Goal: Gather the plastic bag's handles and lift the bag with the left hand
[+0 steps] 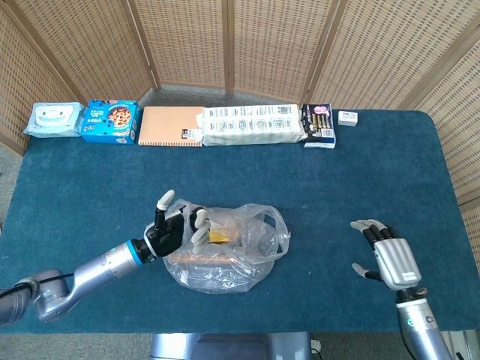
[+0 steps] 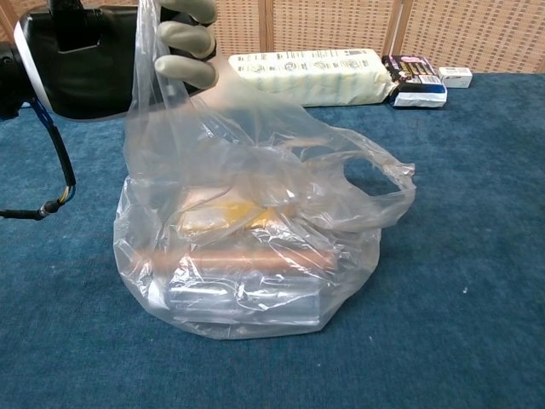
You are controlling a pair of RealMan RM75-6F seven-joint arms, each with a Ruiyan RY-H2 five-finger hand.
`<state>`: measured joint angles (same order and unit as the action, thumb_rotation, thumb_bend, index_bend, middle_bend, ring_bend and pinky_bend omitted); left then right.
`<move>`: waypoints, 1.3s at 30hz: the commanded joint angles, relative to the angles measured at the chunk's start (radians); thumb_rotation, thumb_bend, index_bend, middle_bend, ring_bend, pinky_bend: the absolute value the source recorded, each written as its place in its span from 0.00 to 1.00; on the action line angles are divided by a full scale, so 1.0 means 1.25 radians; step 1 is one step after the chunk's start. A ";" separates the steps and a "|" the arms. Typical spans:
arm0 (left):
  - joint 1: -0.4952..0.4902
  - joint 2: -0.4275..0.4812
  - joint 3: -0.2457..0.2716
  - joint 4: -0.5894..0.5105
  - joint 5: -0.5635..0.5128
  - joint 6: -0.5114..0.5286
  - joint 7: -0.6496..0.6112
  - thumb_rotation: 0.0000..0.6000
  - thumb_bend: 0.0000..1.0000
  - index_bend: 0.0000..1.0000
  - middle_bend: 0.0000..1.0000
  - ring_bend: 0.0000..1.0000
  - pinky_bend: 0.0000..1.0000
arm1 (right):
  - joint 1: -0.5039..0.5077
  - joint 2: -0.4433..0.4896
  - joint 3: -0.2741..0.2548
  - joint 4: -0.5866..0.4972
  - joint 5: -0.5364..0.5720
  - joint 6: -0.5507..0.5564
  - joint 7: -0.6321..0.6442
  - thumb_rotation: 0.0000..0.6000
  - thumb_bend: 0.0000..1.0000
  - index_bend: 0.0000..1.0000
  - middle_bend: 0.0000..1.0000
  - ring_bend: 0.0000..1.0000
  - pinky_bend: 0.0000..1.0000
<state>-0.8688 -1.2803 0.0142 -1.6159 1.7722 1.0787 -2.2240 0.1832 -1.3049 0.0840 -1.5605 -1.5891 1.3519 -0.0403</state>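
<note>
One clear plastic bag [image 1: 225,251] sits near the middle of the blue counter [image 1: 360,180], its contents blurred through the film. The left hand [image 1: 174,226] grips one handle at the bag's left side, fingers [image 2: 183,38] curled over the plastic; the second handle [image 2: 379,183] hangs loose on the right. The right hand [image 1: 390,259] hovers well apart, fingers spread, holding nothing. Six packages line the far edge.

Printing on white package [image 2: 306,75] and boxes too small; nothing legible.
</note>
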 commanded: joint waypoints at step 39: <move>-0.044 -0.010 0.051 0.036 -0.002 0.110 -0.028 0.00 0.17 0.60 0.69 0.68 0.68 | 0.175 -0.241 0.035 0.091 -0.007 -0.065 0.001 1.00 0.11 0.21 0.23 0.19 0.23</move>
<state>-0.9234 -1.2924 0.0771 -1.5719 1.7706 1.2162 -2.2589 0.4007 -1.6053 0.1271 -1.4461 -1.5985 1.2710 -0.0401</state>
